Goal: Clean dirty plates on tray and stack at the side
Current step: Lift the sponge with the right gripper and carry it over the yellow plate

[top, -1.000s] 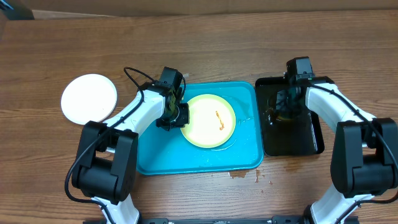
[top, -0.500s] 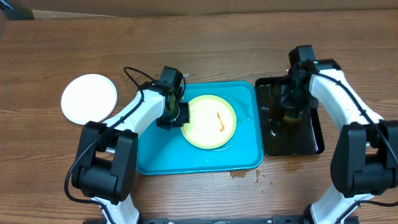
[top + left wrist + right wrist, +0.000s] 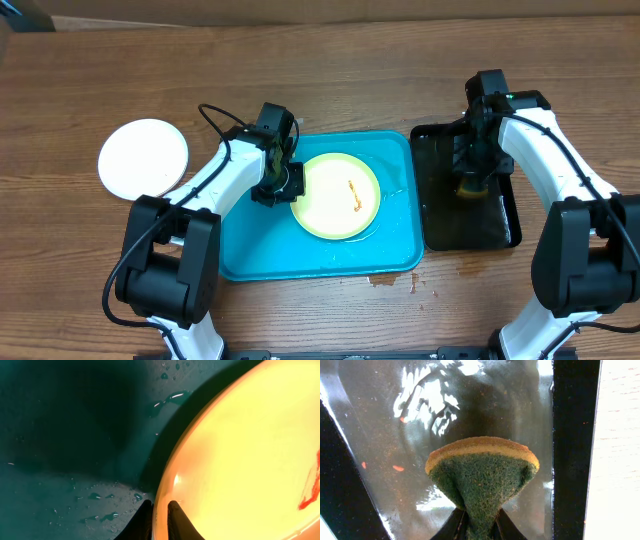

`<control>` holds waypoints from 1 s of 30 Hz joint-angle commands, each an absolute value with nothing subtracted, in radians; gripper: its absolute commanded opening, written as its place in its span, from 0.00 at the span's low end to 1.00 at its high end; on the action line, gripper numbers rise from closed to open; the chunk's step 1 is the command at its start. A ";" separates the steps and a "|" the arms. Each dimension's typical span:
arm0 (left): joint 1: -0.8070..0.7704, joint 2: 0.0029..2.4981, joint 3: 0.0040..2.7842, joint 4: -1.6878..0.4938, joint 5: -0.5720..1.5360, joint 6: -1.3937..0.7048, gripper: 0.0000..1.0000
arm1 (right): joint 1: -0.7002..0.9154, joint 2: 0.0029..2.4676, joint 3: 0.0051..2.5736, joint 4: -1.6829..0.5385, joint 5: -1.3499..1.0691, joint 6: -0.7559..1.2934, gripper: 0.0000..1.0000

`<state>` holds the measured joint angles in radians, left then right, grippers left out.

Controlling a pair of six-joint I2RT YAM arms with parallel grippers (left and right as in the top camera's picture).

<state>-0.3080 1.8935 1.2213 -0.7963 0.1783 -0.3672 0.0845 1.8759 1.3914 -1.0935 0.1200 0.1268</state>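
A pale yellow-green plate (image 3: 338, 195) with an orange-brown smear lies in the turquoise tray (image 3: 250, 250). My left gripper (image 3: 282, 185) is shut on that plate's left rim; the left wrist view shows the plate (image 3: 250, 450) and the fingers (image 3: 159, 522) pinching its edge over the wet tray (image 3: 75, 435). A white plate (image 3: 143, 158) lies on the table to the left of the tray. My right gripper (image 3: 470, 172) is shut on a green and yellow sponge (image 3: 482, 472) over the black tray (image 3: 420, 420).
The black tray (image 3: 470, 225) stands right of the turquoise tray and holds water. Brown drips (image 3: 400, 281) mark the table in front of the trays. Bare wooden table lies behind and at both sides.
My right gripper has moved with the sponge a little up over the black tray. The left gripper and the yellow-green plate have not moved.
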 commanded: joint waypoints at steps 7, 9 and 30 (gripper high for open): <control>-0.313 1.897 1.246 -0.800 0.172 -0.359 0.05 | 0.078 1.874 1.422 -1.085 0.116 0.131 0.04; -0.313 1.898 1.246 -0.800 0.172 -0.359 0.05 | 0.078 1.874 1.422 -1.084 0.084 0.130 0.04; -0.316 1.898 1.221 -0.785 0.157 -0.360 0.04 | 0.104 1.874 1.422 -1.093 0.014 0.199 0.04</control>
